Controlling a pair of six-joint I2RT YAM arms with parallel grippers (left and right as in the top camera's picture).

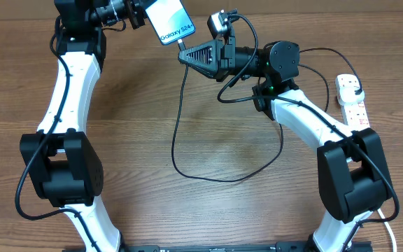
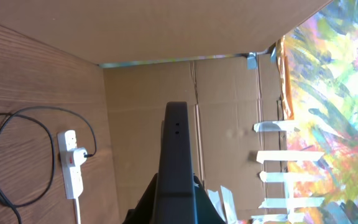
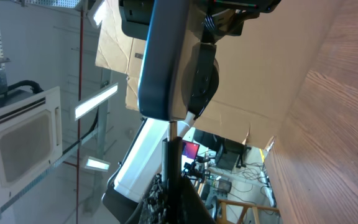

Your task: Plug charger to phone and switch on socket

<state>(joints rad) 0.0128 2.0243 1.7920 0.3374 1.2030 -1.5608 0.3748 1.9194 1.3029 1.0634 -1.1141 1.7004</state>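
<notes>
A wooden table [image 1: 208,140] fills the overhead view, and the white-and-black left arm [image 1: 65,91] and right arm [image 1: 313,122] reach up from its near edge toward the far side, where a cardboard wall [image 2: 229,93] stands behind it. The white socket [image 1: 352,101] lies flat by the right edge of the table, well apart from both grippers, with a red switch [image 2: 69,163] showing on its face. The phone [image 1: 168,21] is off the table at the far edge, its bright screen tilted toward the overhead camera and its bottom edge pointing toward the right arm. The charger [image 1: 177,140] runs as a thin black cable from that bottom edge down in a wide loose loop across the table and back up to the socket. The left gripper [image 1: 142,15] is pressed together on the phone's upper end and carries it. The right gripper [image 1: 186,56] is pinching the charger close to its tip, just beside the phone. The white plug [image 1: 357,93] sits in the socket. The connector tip [image 3: 171,134] meets the phone's bottom edge; whether it is fully seated cannot be told
</notes>
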